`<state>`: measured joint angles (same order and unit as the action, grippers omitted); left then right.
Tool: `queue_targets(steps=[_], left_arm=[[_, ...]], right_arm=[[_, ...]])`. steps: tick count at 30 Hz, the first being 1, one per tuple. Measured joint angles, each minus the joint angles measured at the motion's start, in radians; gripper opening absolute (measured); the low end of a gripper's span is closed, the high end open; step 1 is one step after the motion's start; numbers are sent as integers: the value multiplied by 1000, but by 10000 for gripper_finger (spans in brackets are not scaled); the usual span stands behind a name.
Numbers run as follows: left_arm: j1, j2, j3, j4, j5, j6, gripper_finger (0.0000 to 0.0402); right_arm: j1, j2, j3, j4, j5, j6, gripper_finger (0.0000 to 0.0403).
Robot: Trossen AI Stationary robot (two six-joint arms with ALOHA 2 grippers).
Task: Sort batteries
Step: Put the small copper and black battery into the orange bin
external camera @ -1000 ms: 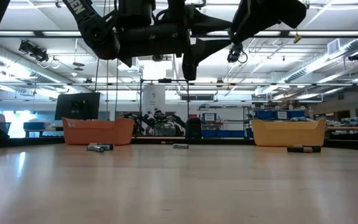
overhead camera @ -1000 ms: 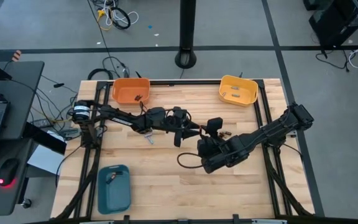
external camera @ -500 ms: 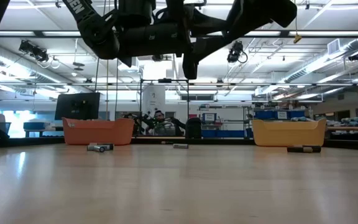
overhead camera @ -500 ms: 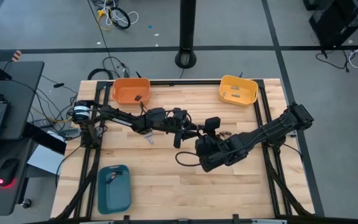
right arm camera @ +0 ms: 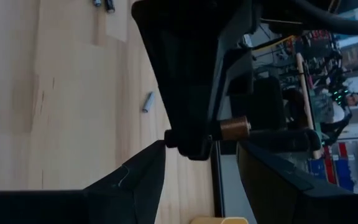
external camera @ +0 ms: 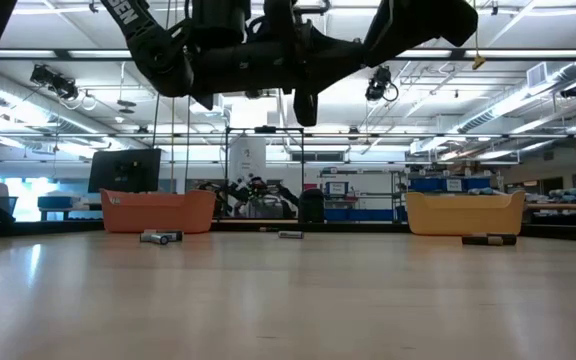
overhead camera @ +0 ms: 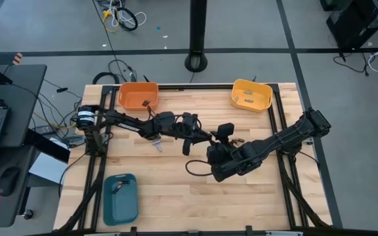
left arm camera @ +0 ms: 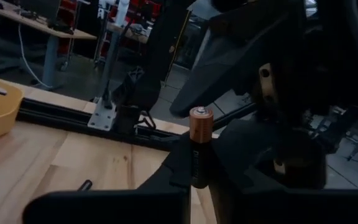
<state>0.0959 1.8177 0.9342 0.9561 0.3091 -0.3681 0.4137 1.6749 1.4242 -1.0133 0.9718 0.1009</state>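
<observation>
Wooden table [overhead camera: 176,190] seen from above, with both arms reached in to meet over its middle. Left arm [overhead camera: 130,122] is stretched in from the left edge, right arm [overhead camera: 287,137] from the right edge. Three trays are set on the table: teal tray [overhead camera: 121,200] at the near left, orange tray [overhead camera: 138,95] at the far left, yellow tray [overhead camera: 251,95] at the far right. Small dark items are seen in each tray, too small to tell apart.

Left gripper [overhead camera: 205,139] is held well above the tabletop, fingers closed on the held battery [left arm camera: 199,146]. That battery is copper-topped and dark-bodied, pinched by its sides. Right gripper [overhead camera: 225,136] is just beside it, facing it. The right gripper is part open and has hold of nothing.

Loose batteries [external camera: 161,237] are left lying on the table: a pair near the orange tray, one more [external camera: 290,235] toward the middle, and others [external camera: 488,239] in front of the yellow tray.
</observation>
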Motion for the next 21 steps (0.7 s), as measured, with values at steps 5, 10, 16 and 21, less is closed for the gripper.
queue_targets(steps=[5, 10, 16, 21], left_arm=[[47, -47, -2, -124, 20, 21, 33], [94, -173, -2, -358, -9, 118, 33], [139, -367, -2, -716, -139, 235, 33], [170, -530, -1, -1014, -263, 264, 33]], right_arm=[[0, 0, 1, -49, 16, 55, 207], [-21, -1, -11, -183, 22, 183, 173], [-95, -1, -154, -155, -6, 246, 30], [-185, -2, -323, 149, -102, 138, 16]])
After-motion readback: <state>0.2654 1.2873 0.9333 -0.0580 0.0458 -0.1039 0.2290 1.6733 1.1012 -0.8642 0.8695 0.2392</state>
